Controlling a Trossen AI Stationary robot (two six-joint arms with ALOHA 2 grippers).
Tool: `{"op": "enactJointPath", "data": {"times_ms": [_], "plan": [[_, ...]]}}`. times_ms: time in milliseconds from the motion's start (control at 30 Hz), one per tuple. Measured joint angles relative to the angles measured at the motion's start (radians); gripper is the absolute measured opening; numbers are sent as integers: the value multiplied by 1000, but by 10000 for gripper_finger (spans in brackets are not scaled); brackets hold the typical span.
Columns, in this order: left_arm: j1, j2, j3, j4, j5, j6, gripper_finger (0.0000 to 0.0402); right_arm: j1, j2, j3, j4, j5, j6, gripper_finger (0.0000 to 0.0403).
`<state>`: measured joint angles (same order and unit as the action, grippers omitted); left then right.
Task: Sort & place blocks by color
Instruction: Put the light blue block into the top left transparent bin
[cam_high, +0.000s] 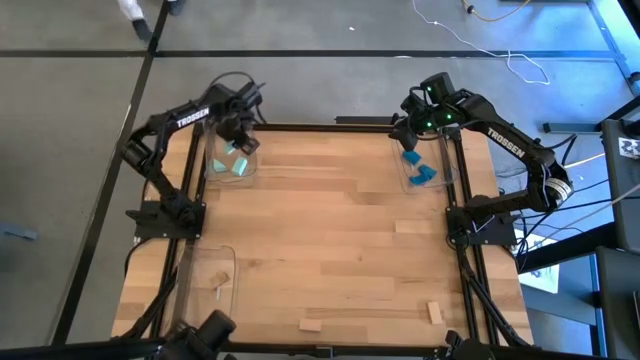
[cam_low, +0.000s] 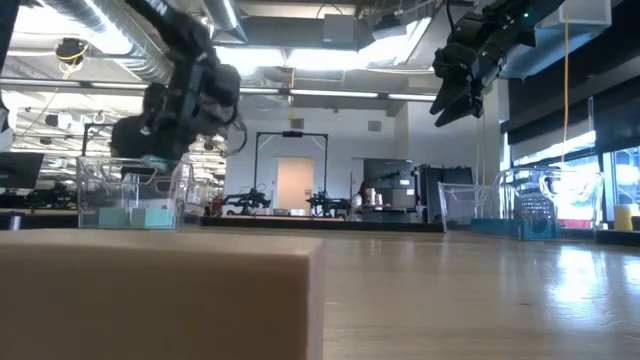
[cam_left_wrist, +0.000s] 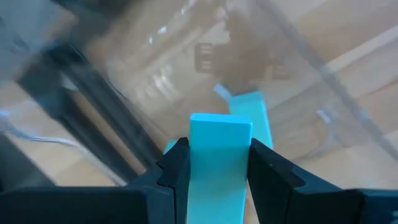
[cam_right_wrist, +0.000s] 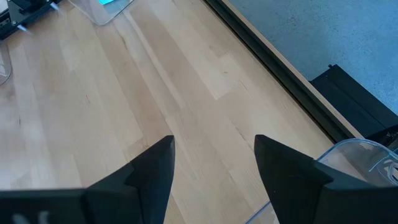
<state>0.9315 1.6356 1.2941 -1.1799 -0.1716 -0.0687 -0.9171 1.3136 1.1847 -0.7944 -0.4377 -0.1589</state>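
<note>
Left gripper (cam_left_wrist: 217, 168) over far-left clear tray (cam_high: 216, 175), clamped on mint-teal block (cam_left_wrist: 219, 162). More mint-teal blocks (cam_high: 237, 166) inside same tray. Right gripper (cam_right_wrist: 214, 162) raised above far-right tray (cam_high: 448, 177), fingers partly open, nothing between them. Deep blue blocks (cam_high: 418, 168) lying in far-right tray. Pale wood blocks (cam_high: 310, 324) loose near front table (cam_high: 330, 240) edge, one (cam_high: 221, 279) in near-left tray (cam_high: 196, 264).
</note>
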Motion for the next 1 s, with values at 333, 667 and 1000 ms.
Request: {"op": "enactJointPath", "data": {"times_ms": [333, 667, 1000], "plan": [[33, 0, -205, 200, 63, 0, 116, 0, 0, 0, 0, 0, 0, 221], [32, 0, -206, 234, 58, 24, 159, 0, 0, 0, 0, 0, 0, 221], [32, 0, -205, 228, 64, 26, 192, 0, 0, 0, 0, 0, 0, 221]]}}
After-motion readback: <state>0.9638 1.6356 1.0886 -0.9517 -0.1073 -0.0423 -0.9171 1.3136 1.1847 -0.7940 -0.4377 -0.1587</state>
